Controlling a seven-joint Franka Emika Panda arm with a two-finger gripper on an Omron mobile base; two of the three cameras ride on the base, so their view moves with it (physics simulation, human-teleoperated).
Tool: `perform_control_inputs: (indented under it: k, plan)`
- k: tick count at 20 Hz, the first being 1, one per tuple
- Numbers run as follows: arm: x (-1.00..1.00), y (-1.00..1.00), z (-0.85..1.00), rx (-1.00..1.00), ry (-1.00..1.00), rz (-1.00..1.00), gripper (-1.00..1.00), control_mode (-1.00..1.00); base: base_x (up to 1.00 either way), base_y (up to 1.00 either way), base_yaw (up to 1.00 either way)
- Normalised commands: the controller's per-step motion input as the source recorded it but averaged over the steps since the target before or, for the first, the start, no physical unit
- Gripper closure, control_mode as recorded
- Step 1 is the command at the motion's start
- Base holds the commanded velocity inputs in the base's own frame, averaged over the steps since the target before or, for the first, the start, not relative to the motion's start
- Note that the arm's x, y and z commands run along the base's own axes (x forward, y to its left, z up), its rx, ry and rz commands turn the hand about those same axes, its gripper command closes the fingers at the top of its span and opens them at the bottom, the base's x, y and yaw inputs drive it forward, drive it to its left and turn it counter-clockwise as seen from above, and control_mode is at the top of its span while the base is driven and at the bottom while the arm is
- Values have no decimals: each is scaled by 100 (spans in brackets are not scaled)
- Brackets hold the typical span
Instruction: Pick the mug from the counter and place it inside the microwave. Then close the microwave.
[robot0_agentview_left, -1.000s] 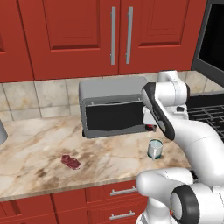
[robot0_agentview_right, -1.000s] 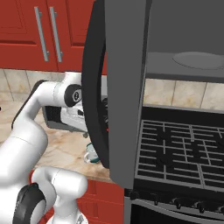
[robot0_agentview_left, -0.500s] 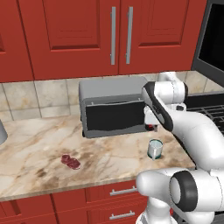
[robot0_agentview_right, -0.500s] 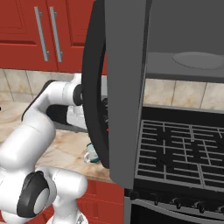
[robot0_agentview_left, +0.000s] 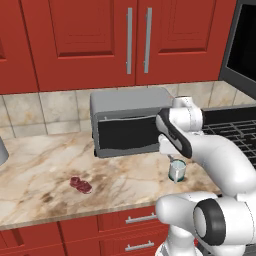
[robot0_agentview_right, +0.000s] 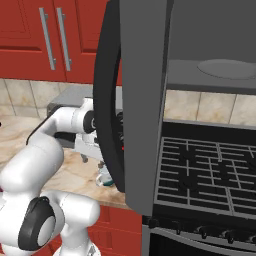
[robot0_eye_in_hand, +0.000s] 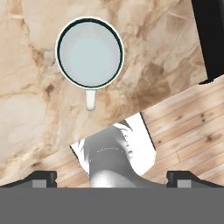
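- Hand view: tool (robot0_eye_in_hand: 112, 177) looking straight down, fingertips (robot0_eye_in_hand: 41, 177) spread wide at the bottom corners, nothing between them.
- Directly below, mug (robot0_eye_in_hand: 89, 53) standing upright on the counter (robot0_eye_in_hand: 35, 113), mouth up, empty, handle pointing toward the counter's front edge.
- Left base view: tool (robot0_agentview_left: 174, 156) hanging just above the mug (robot0_agentview_left: 176, 170), apart from it; mug near the front edge of the counter (robot0_agentview_left: 45, 170), just in front of the toaster oven (robot0_agentview_left: 131, 121).
- Small red lump (robot0_agentview_left: 80, 184) well to the mug's left on the counter.
- Right base view: microwave (robot0_agentview_right: 150, 90) with door swung open, hiding much of the mug (robot0_agentview_right: 104, 176); stove (robot0_agentview_right: 210, 175) beneath it.
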Motion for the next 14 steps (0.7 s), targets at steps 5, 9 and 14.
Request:
perform_control_inputs:
  k: [5,9,14]
  plan:
    - [1,0,-34,0,4,0,-100,-100,0,0,0]
    - [0,0,-25,0,0,0,-100,-100,0,0,0]
    - [3,0,-31,0,0,0,-100,-100,0,0,0]
